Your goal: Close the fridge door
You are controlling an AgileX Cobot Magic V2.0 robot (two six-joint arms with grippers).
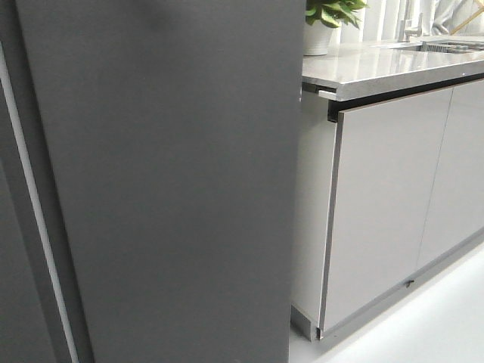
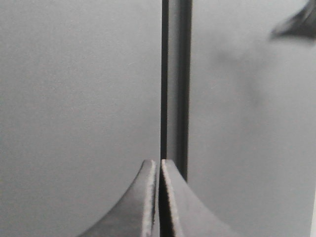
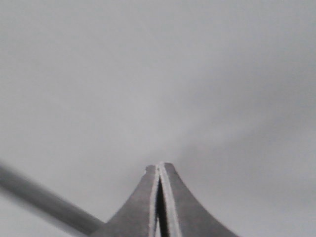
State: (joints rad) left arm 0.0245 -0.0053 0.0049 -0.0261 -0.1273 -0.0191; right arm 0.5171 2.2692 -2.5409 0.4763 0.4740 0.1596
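Note:
The fridge door (image 1: 174,189) is a tall matte dark-grey panel that fills the left and middle of the front view; only its plain outer face shows. No gripper shows in the front view. In the left wrist view my left gripper (image 2: 159,163) is shut and empty, its tips close to the dark vertical seam (image 2: 170,79) between two grey panels. In the right wrist view my right gripper (image 3: 159,168) is shut and empty, its tips at or very near the flat grey door face (image 3: 158,74).
Light-grey glossy cabinet doors (image 1: 386,197) stand to the right of the fridge under a grey stone countertop (image 1: 378,68). A potted plant (image 1: 325,23) and a sink tap (image 1: 412,23) are on the counter. White floor (image 1: 431,325) lies at the lower right.

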